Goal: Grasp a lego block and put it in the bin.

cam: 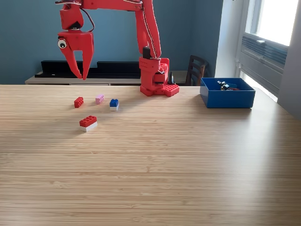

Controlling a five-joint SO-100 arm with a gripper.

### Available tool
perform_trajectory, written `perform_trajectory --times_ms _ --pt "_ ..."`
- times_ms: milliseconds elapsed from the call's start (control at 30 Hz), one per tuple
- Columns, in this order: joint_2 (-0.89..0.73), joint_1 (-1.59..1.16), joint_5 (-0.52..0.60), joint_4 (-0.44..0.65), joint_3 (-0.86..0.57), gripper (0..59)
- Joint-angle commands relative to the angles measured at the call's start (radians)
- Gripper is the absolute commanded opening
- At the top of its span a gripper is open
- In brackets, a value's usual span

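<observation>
Several lego blocks lie on the wooden table at the exterior view's left: a small red block [78, 101], a pink block [99, 99], a blue block on a white one [114, 104], and a red block on a white one [88, 123] nearest the front. My red gripper [82, 76] hangs well above them, over the small red and pink blocks, fingers pointing down, tips nearly together, nothing held. The blue bin [227, 92] stands at the right, with small dark items inside.
The arm's red base [157, 77] is clamped at the table's far edge, between the blocks and the bin. A dark chair [196, 69] and a low dark shelf [70, 70] stand behind the table. A window is at the right.
</observation>
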Motion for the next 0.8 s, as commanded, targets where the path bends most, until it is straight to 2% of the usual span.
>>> perform_trajectory --times_ms 33,100,333,567,600,733,800 --pt "0.032 0.014 0.006 -0.026 0.094 0.1" --pt "0.034 0.034 0.006 -0.044 0.164 0.1" --pt "0.087 0.078 -0.034 -0.040 0.202 0.1" --pt "0.281 0.077 -0.097 -0.038 0.316 0.2" --pt "0.311 0.074 -0.106 -0.038 0.337 1.9" --pt "0.414 0.063 -0.155 -0.038 0.416 14.5" --pt "0.454 0.060 -0.186 -0.038 0.451 16.2"
